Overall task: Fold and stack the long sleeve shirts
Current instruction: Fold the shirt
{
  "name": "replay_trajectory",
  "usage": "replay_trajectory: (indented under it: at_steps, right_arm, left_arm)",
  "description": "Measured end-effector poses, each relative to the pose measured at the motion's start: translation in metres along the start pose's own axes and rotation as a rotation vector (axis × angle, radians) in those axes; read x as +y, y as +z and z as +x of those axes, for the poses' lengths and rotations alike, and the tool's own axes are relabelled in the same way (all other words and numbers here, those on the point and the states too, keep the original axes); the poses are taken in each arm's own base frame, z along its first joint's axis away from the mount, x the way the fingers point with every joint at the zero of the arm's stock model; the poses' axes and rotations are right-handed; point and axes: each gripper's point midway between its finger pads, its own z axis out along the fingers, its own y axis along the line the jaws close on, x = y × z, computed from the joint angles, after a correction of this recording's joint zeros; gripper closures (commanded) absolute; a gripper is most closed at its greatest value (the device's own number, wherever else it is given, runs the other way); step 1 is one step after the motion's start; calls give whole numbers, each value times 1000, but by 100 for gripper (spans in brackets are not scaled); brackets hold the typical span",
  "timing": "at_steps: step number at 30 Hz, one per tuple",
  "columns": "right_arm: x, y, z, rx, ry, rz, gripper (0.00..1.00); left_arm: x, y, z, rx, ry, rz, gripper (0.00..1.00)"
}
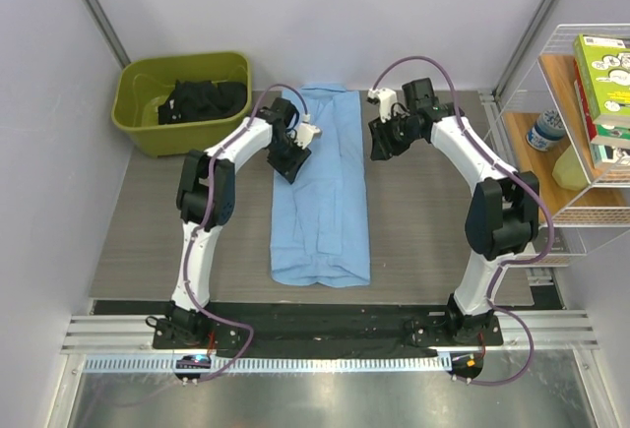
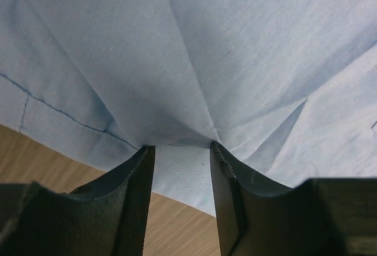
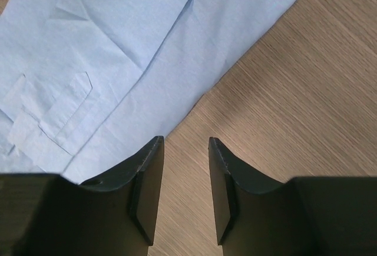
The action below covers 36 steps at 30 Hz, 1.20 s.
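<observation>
1. The light blue shirt point(image 1: 322, 192) is lying mid-desk point(image 1: 423, 241), its long axis running near to far.
2. The left tool point(image 1: 291, 167) is pressing its left edge, jaws partly apart, cloth puckering between.
3. The right tool point(image 1: 379, 145) is hovering narrowly open beside its right edge.
4. A green bin point(image 1: 138, 113) is sitting far left.

**My robot lab cell**

I'm bolted to an aluminium rail point(image 1: 325, 333) at the tabletop's point(image 1: 423, 241) near edge. Bare pale panels point(image 1: 394, 15) box that tabletop in; an olive bin point(image 1: 148, 133) stands at its far-left corner, a wire shelf point(image 1: 591, 239) right of it.
</observation>
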Motion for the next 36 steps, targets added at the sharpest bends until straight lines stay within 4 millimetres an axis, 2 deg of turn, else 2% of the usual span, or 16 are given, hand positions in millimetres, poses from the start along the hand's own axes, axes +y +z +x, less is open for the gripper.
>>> replay_trajectory:
  at_steps: [3,4,6,9,10,11,13,15,18,21,22,25,27,30,33,36]
  right_arm:
    - [0,-2,-2,-5,-1,2,52]
    - [0,-2,-3,-8,-2,4,49]
    - [-2,-4,-7,-16,-5,15,46]
    - [-5,-16,-23,-65,-29,49,20]
    - [-5,-22,-31,-93,-41,62,9]
    - [-5,-30,-40,-127,-56,77,1]
    - [0,-55,-66,-232,-103,106,0]
    - [11,-88,-95,-378,-161,128,0]
    - [43,-134,-116,-550,-294,97,0]
    - [80,-146,-109,-587,-481,50,0]
    - [92,-138,-94,-562,-560,25,0]
    - [130,-99,-41,-466,-706,-96,6]
    - [147,-64,24,-345,-778,-192,10]
    - [165,-33,122,-172,-866,-330,14]
    - [178,-25,178,-115,-976,-409,16]
    - [188,-19,200,-137,-1085,-437,17]
  left_arm:
    - [14,-1,-3,-3,0,-22,48]
    - [16,-1,-3,-2,5,-24,40]
    - [14,-5,-4,-9,7,-5,34]
    - [0,-18,-10,-52,7,49,20]
    - [-7,-29,-14,-82,12,65,6]
    - [-13,-42,-18,-117,23,70,0]
    - [-30,-91,-28,-225,62,66,0]
    - [-49,-155,-44,-404,137,30,0]
    - [-82,-249,-52,-671,289,-54,0]
    - [-105,-285,-35,-739,461,-89,0]
    - [-112,-284,-25,-716,530,-77,0]
    - [-115,-236,16,-593,629,-16,0]
    - [-114,-170,76,-428,630,81,0]
    - [-131,-112,165,-260,635,212,1]
    - [-150,-98,209,-251,716,255,3]
    - [-157,-93,213,-311,817,250,4]
